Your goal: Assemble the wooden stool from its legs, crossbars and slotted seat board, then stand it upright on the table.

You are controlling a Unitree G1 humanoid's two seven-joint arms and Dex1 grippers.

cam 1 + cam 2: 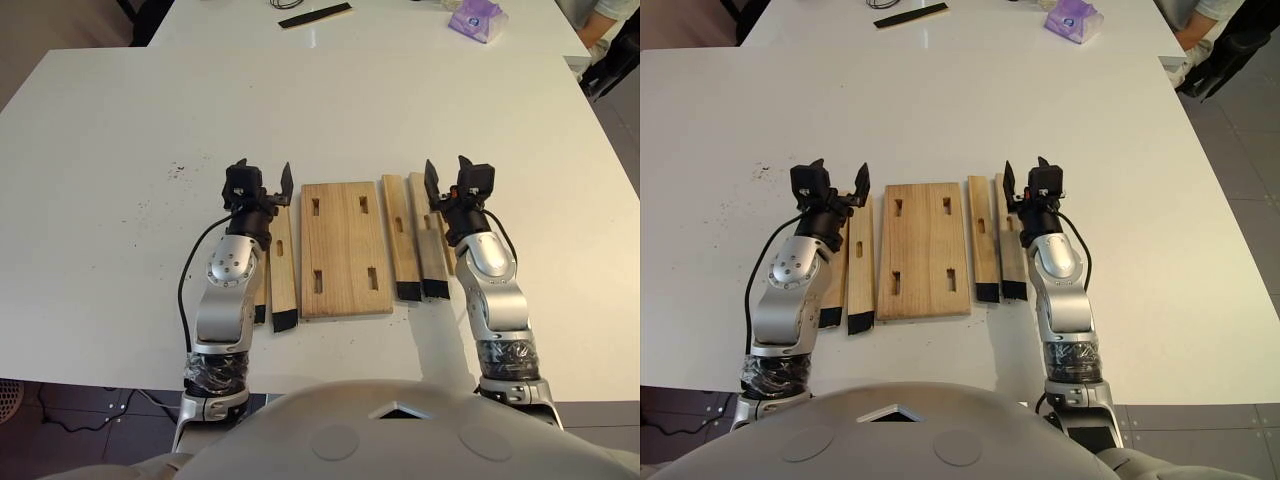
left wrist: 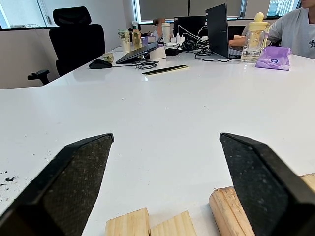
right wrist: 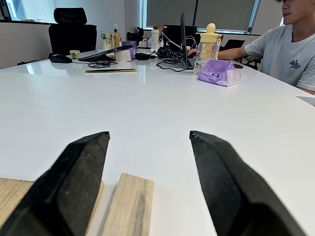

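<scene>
- Head camera: the seat board (image 1: 345, 250) lies flat on the white table (image 1: 110, 140) with its four slots facing up, between my two arms.
- Head camera: the left-hand legs (image 1: 283, 262) lie lengthwise just beside the board's left edge, black tips towards me (one is in plain sight, the rest mostly hidden under my left arm).
- Head camera: the right-hand legs (image 1: 400, 238) lie side by side just beside the board's right edge, black tips also near me. Another sliver of wood shows beside my right forearm, and I cannot tell what it is.
- Head camera: the left gripper (image 1: 263, 178) sits over the far ends of the left-hand legs, fingers spread with nothing between them. The right gripper (image 1: 448, 178) sits over the far ends of the right-hand legs, also spread and holding nothing.
- Head camera: on the next table lie a black strip (image 1: 315, 15) and a purple pack (image 1: 476, 20).
- Left wrist: my two dark fingers (image 2: 74, 182) stand wide apart. Three pale wooden ends lie on the table below them, one partly behind a finger.
- Right wrist: the fingers (image 3: 74, 182) are parted, and one leg end lies on the table in the gap. More wood shows behind one finger, and a bottle (image 3: 209, 42) stands by the purple pack far off.
</scene>
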